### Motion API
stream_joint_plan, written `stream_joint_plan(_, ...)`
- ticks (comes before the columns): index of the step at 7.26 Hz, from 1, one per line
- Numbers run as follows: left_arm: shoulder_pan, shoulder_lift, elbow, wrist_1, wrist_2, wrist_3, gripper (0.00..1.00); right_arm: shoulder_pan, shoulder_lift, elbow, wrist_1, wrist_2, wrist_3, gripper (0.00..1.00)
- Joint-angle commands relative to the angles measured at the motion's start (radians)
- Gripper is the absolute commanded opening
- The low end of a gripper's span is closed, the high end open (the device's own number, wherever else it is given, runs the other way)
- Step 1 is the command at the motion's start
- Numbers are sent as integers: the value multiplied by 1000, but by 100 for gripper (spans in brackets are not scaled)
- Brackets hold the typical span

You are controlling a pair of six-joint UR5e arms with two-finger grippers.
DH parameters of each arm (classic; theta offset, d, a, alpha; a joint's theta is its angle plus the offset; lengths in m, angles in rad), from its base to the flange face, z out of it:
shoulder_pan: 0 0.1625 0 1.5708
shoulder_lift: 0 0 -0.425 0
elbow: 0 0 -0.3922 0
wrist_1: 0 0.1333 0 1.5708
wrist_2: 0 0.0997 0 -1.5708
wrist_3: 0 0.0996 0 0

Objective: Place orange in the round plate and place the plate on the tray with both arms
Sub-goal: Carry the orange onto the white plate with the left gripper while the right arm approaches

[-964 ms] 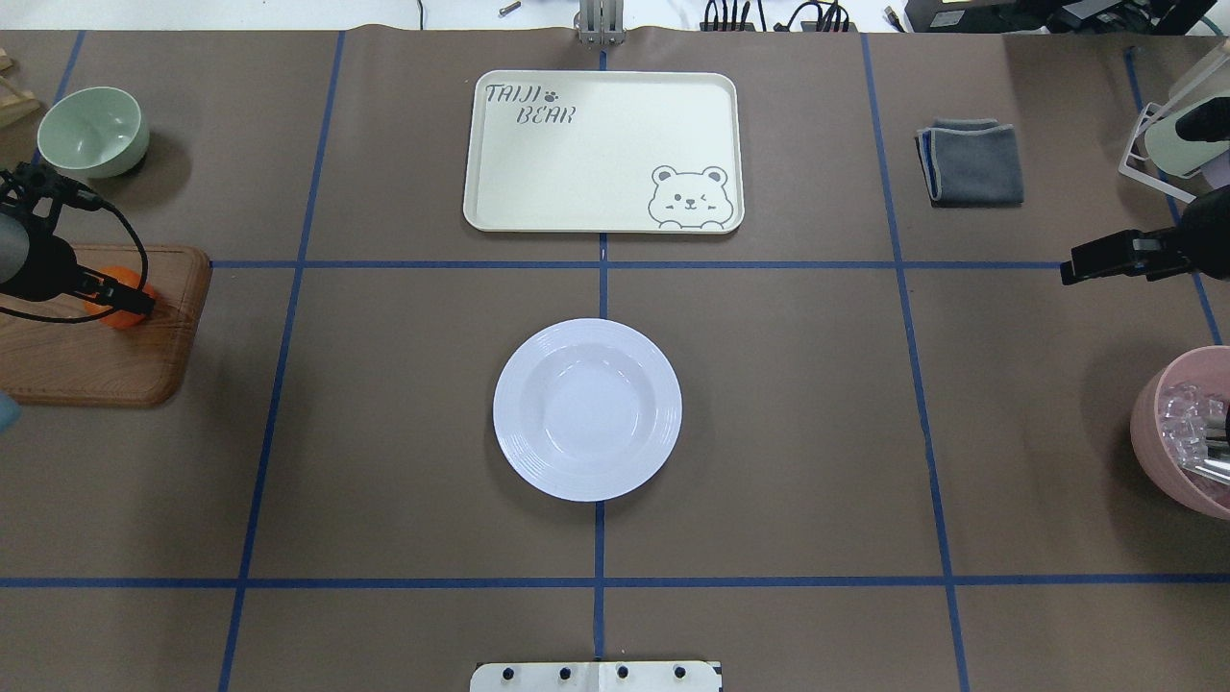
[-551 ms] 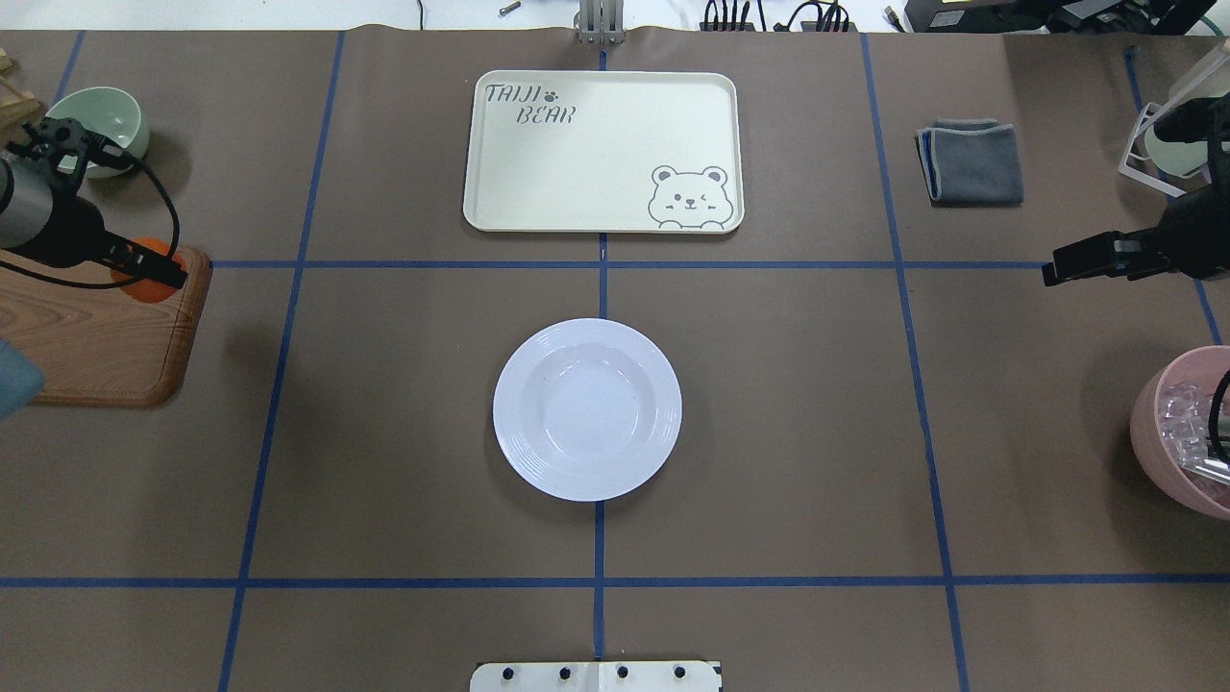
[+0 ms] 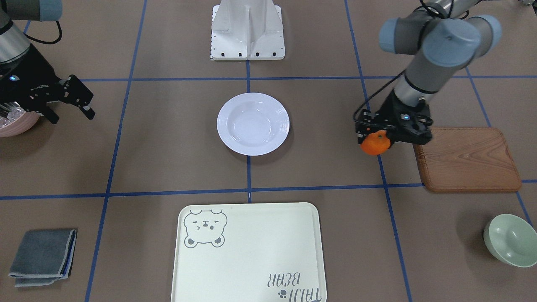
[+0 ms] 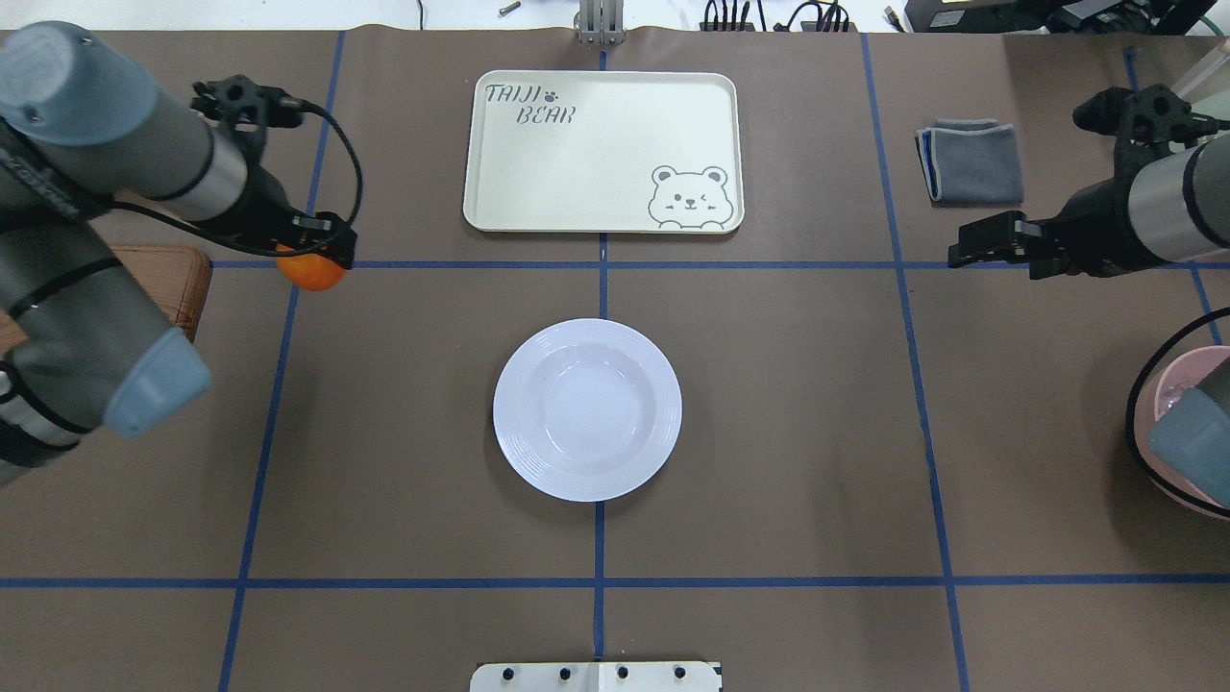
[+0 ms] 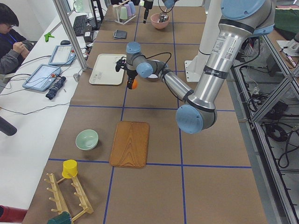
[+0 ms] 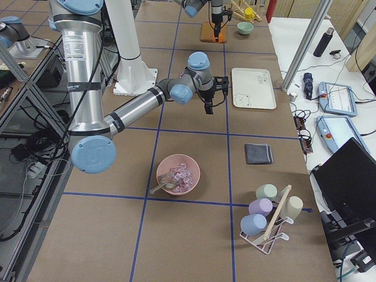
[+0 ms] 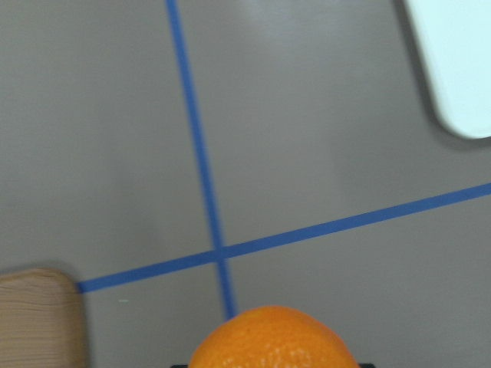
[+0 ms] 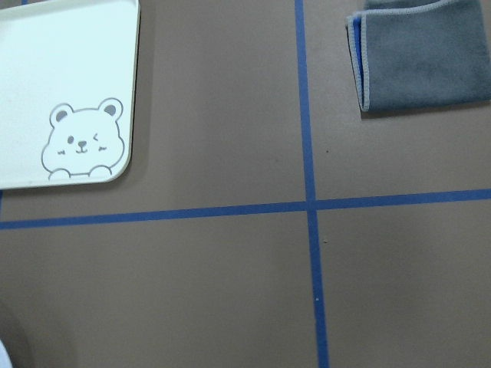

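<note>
My left gripper [image 4: 319, 252] is shut on the orange [image 4: 309, 272], held in the air over a blue tape crossing, left of the tray and up-left of the round plate. In the left wrist view the orange [image 7: 272, 339] fills the bottom edge. The white round plate [image 4: 512, 413] sits with nothing in it at the table's centre. The cream tray [image 4: 602, 144] with the bear drawing lies beyond it, also holding nothing. My right gripper [image 3: 72, 116] hovers open at the right side, holding nothing, between the grey cloth and the pink bowl.
The wooden board [image 3: 465, 159] lies just outside the left gripper, and a pale green bowl [image 3: 509, 240] sits beyond it. A folded grey cloth [image 4: 971, 160] and a pink bowl [image 6: 178, 174] of ice are on the right. A person [image 5: 11, 37] sits past the table's far side.
The left gripper has carried the orange off the wooden board, rightward towards the table's middle. The right gripper has moved inward to the left.
</note>
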Motion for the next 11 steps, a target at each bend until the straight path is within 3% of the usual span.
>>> stream_joint_plan(1,139,-164,-3,152,85,-176,0,-82,5,-10,195,-67,380,98)
stream_joint_plan(4,315,-247,46,157,224,-346,0,-294,-1,-18,374,-368,613,98)
stream_joint_plan(6,357,-355,189,145,257,-405,0,-333,-21,-18,477,-391,659,98)
stream_joint_plan(7,363,-384,233,137,259,-411,0,-375,-35,-19,509,-442,659,98)
stream_joint_plan(8,368,-383,244,134,259,-409,10,-417,-35,-21,514,-490,662,98)
stream_joint_plan(10,421,-370,285,55,354,-409,98,-475,-35,-33,578,-538,676,98)
stream_joint_plan(11,428,-367,293,32,364,-413,98,-481,-52,-50,618,-536,674,98)
